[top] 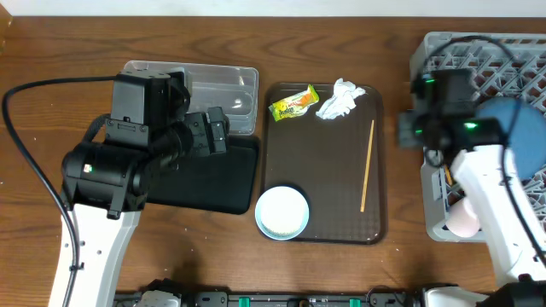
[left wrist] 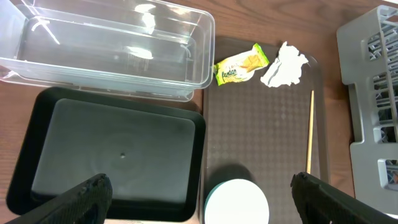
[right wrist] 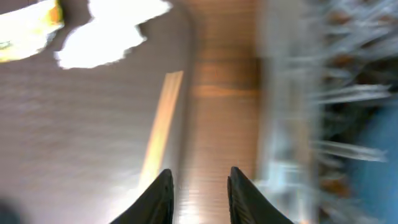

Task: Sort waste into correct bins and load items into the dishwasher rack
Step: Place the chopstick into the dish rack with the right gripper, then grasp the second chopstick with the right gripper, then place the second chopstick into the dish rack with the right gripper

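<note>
The right wrist view is smearing everything you're seeing: the rack (right wrist: 311, 93), the chopstick (right wrist: 160, 118) and the tissue (right wrist: 106, 31) are showing only as streaks. The wrapper (right wrist: 31, 28) is running off the left edge. Overhead, the right arm (top: 490, 205) is covering parts of the blue bowl (top: 508, 119) and pink cup (top: 463, 220). The left arm (top: 128, 162) is hiding part of the black tray (top: 222, 183) and clear tub (top: 230, 85). In the left wrist view, the bottom edge is cutting off the pale bowl (left wrist: 236, 202).

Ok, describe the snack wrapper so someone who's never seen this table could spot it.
Find the central brown tray. At its far edge lie two scraps. The wrapper is the yellow-green printed one nearest the clear tub; the tissue beside it is plain white.
</note>
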